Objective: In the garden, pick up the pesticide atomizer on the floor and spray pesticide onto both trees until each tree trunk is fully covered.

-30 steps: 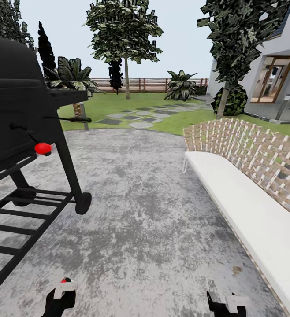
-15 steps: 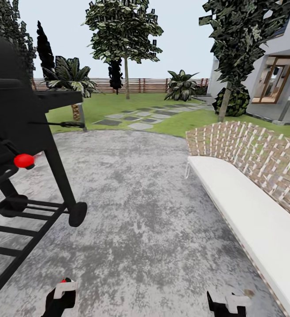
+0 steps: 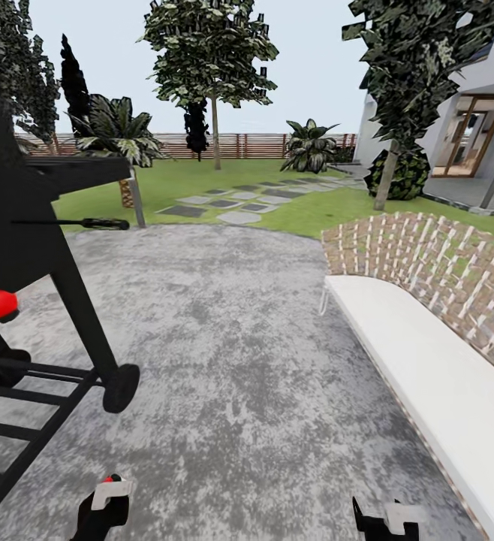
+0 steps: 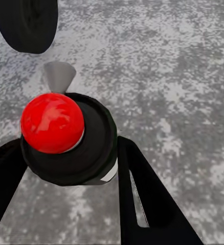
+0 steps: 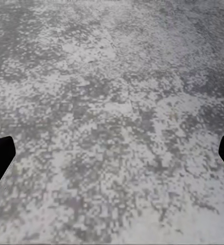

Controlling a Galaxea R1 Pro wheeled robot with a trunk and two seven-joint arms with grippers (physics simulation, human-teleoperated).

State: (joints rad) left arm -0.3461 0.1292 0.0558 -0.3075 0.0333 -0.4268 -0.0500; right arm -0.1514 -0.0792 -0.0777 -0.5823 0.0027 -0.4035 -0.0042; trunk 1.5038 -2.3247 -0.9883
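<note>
Okay, base is rolling forward over the grey paving point(image 3: 239, 353): versus a second ago the black grill point(image 3: 29, 248) has slid further toward the head view's left edge and the white bench point(image 3: 427, 376) sits a bit lower, so it's the camera moving, not the things. Left pincer point(image 4: 66, 168) is closed around the atomizer point(image 4: 66, 135), a black round body with a red ball on top and a pale grey nozzle cone; its red tip also peeks out at the bottom of the head view. So the pickup looks done, I'd say, and I'm in transit to spray. Right pincer point(image 5: 112, 153) is spread wide, holding nothing, just paving under it. Both trees are ahead: the upright trunk point(image 3: 215, 135) far back on the lawn point(image 3: 307, 210) near the fence point(image 3: 239, 144), the leaning trunk point(image 3: 384, 184) to the right near the house point(image 3: 465, 128). Both well apart from me, neither sprayed as far as I can tell. Leaning one looks nearer, likely first target; grill wheel point(image 3: 121, 388) is close on my left, watch clearance.
</note>
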